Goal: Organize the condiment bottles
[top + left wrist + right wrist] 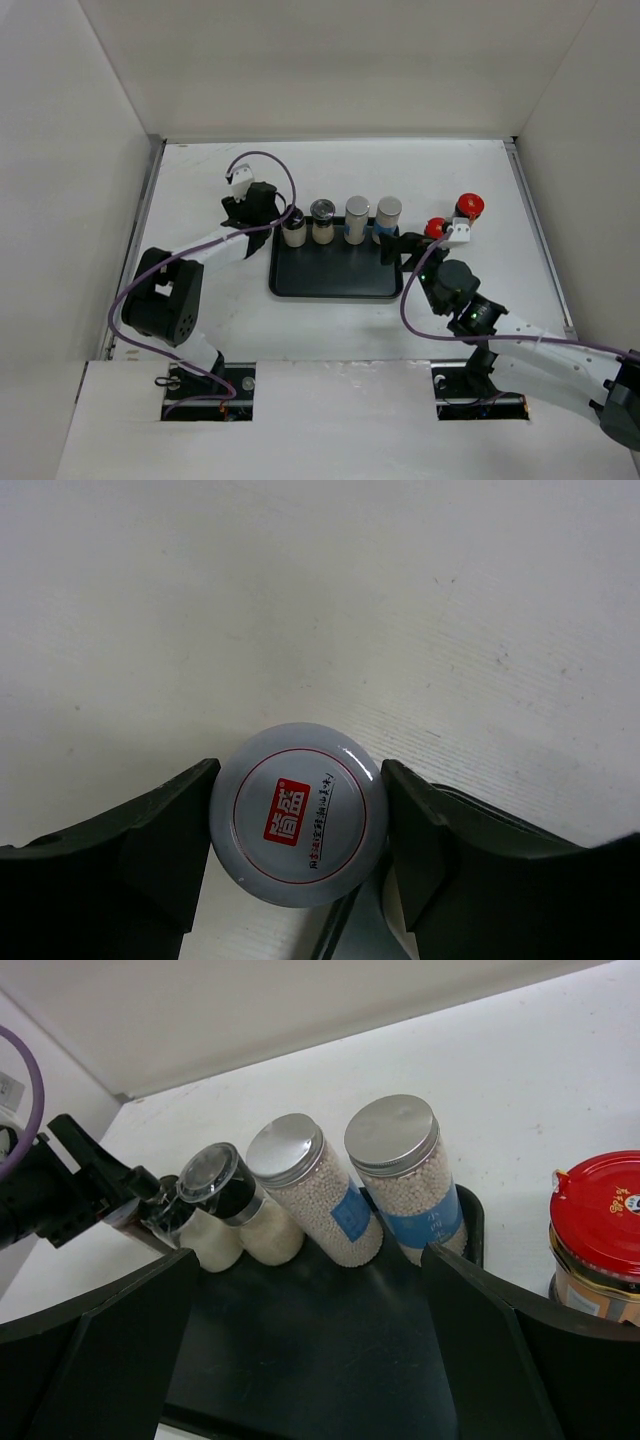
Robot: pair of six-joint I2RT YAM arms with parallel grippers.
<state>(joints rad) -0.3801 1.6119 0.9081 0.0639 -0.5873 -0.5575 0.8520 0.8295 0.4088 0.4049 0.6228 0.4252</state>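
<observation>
Left gripper (300, 815) clamps the white-capped jar (293, 235) at the far left corner of the black tray (335, 282). Along the tray's far edge stand two black-capped jars (322, 220) and two silver-capped jars (357, 218) (389, 215). Right gripper (308, 1270) is spread wide, holding nothing, at the tray's right edge. Two red-capped jars (435, 228) (469, 206) stand on the table (330, 170) just beyond it.

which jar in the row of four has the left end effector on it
None of the four; it is on the grey-capped jar with a red logo on its lid. Only it sits between the fingers of the left end effector, one pressed against each side.
</observation>
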